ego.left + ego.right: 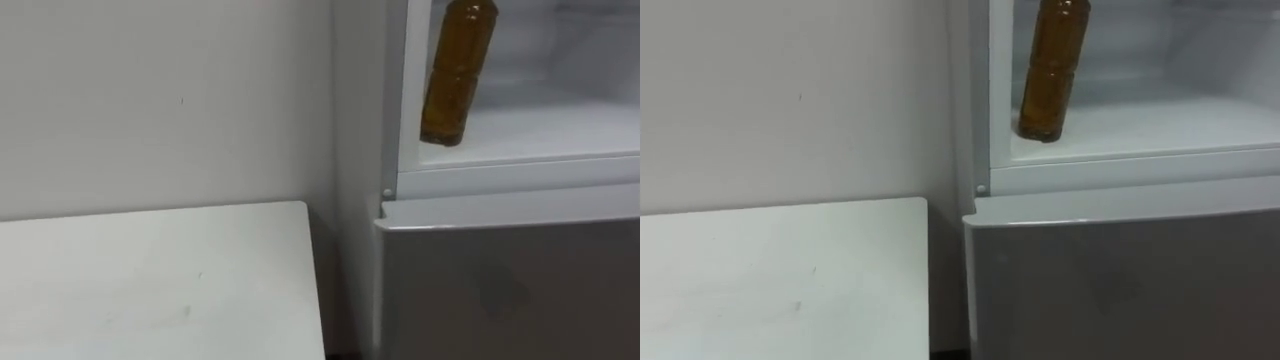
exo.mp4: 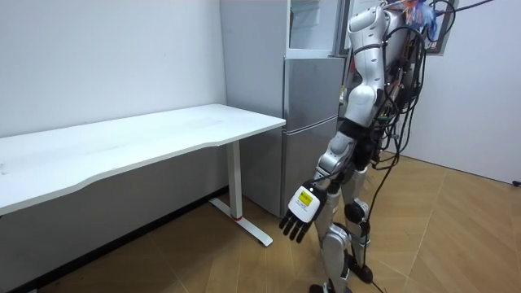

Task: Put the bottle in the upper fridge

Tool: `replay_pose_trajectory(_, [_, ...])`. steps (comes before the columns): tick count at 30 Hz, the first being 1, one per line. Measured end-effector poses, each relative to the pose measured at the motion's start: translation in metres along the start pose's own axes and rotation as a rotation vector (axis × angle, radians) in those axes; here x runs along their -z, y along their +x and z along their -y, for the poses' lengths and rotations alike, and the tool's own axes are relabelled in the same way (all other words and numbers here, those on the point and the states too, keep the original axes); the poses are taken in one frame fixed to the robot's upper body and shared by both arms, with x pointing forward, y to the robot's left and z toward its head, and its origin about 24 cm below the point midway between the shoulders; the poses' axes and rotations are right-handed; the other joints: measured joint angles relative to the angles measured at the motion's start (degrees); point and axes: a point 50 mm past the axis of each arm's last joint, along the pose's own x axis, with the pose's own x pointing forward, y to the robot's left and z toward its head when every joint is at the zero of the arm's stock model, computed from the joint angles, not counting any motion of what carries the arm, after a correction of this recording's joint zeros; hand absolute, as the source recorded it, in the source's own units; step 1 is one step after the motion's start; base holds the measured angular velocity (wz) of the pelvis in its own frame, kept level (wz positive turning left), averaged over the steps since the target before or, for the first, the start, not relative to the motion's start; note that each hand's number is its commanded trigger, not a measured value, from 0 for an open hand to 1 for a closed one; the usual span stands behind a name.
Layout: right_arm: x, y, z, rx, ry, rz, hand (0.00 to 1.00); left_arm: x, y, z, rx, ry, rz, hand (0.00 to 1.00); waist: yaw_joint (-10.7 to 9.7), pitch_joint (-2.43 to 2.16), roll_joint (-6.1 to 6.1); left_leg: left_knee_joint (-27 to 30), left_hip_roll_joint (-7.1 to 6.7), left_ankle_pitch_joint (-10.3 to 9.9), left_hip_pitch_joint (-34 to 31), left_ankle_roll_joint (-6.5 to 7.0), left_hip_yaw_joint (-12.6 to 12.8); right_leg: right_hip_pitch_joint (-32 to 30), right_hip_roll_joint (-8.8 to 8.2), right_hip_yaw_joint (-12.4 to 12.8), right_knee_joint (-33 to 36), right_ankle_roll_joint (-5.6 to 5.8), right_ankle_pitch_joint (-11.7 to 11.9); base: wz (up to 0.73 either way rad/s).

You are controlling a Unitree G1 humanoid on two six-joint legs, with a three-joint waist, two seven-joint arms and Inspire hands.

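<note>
Room corner: a plain white wall (image 2: pixel 106 65) runs behind a long white table (image 2: pixel 122 142). Its top has a curved front edge and rests on a white leg (image 2: pixel 237 183) with a flat foot on the floor (image 2: pixel 456 236) of light-brown wood boards laid aslant. The table's far end stands just beside the grey side of a tall fridge (image 2: pixel 313 122), lower door closed and upper compartment open to a white interior, set against the same wall. A second pale wall (image 2: pixel 480 98) closes the room view's right; lighting is even and soft.
</note>
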Motion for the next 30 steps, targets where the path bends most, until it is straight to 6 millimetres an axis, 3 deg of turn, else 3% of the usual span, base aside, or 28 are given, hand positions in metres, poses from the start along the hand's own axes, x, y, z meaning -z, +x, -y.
replay_pose_trajectory(6, [0.041, 0.0, 0.022, 0.018, -0.03, -0.194, 0.0, 0.009, -0.002, 0.009, 0.021, -0.009, -0.046, 0.0, -0.22, 0.08, 0.48, 0.06, -0.05, -0.2, 0.68, 0.02, 0.4, 0.64, -0.14, 0.05, 0.17, 0.11, -0.38, -0.01])
replay_pose_trajectory(8, [0.054, -0.002, 0.027, -0.018, -0.042, -0.257, 0.0, 0.012, -0.002, 0.013, 0.029, -0.011, -0.064, 0.0, -0.23, -0.16, 0.83, 0.03, -0.04, -0.29, 0.93, 0.05, 0.38, 0.89, -0.11, 0.07, 0.23, 0.11, -0.38, 0.0])
replay_pose_trajectory(14, [0.076, -0.006, 0.029, -0.176, -0.115, -0.392, 0.0, 0.017, -0.003, 0.017, 0.055, -0.014, -0.101, 0.0, 0.06, -0.12, 1.32, -0.22, 0.0, -0.5, 1.15, -0.01, -0.25, 1.44, -0.01, -0.02, 0.1, 0.12, -0.39, 0.04])
replay_pose_trajectory(20, [0.088, -0.014, 0.017, -0.324, -0.113, -0.501, 0.0, 0.024, -0.003, 0.022, 0.079, -0.001, -0.168, 0.0, 0.49, -0.1, 1.33, 0.22, -0.02, -0.58, 1.05, 0.06, -0.61, 1.47, -0.04, -0.32, 0.14, 0.12, -0.39, 0.0])
replay_pose_trajectory(30, [0.084, -0.014, -0.001, -0.404, -0.052, -0.522, 0.0, 0.014, 0.0, 0.028, 0.097, 0.008, -0.154, 0.0, 0.27, -0.14, 1.13, 0.9, 0.05, -0.97, 0.44, 0.1, -1.01, 1.07, 0.02, -0.44, 0.06, 0.11, -0.4, 0.01])
